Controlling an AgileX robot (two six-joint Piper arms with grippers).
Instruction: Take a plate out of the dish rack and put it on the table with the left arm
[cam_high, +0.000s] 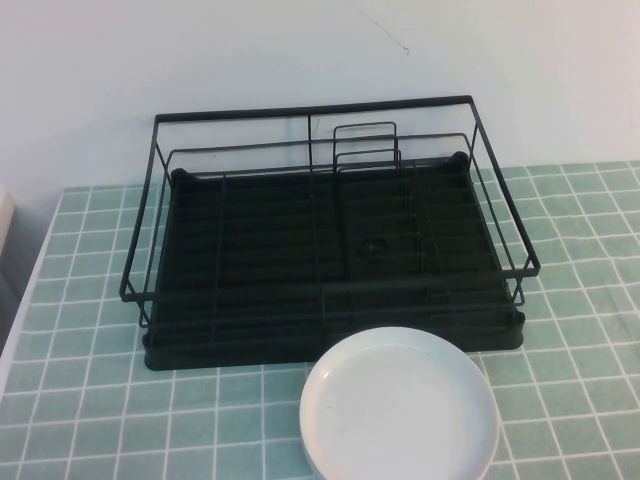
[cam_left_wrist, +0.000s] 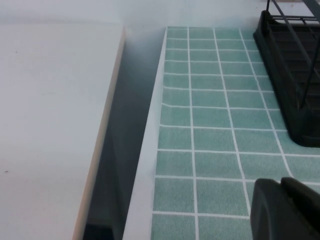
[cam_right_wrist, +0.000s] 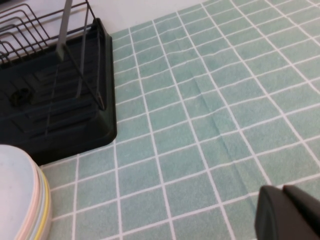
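The off-white plate (cam_high: 398, 408) lies flat on the green tiled table (cam_high: 90, 400), right in front of the black wire dish rack (cam_high: 250, 350). The rack holds no plates. In the right wrist view the plate (cam_right_wrist: 15, 190) tops a small stack with pinkish and yellow rims under it, next to the rack's corner (cam_right_wrist: 60, 115). My left gripper (cam_left_wrist: 281, 185) is shut and empty, low over the tiles near the table's left edge, apart from the rack's end (cam_left_wrist: 295, 75). My right gripper (cam_right_wrist: 283, 192) is shut and empty over bare tiles to the right of the rack. Neither gripper shows in the high view.
A white wall stands behind the rack. To the left of the table's white edge (cam_left_wrist: 147, 150) there is a dark gap, then a separate white surface (cam_left_wrist: 50, 125). Open tiles lie to the left (cam_left_wrist: 210, 125) and right (cam_right_wrist: 200, 100) of the rack.
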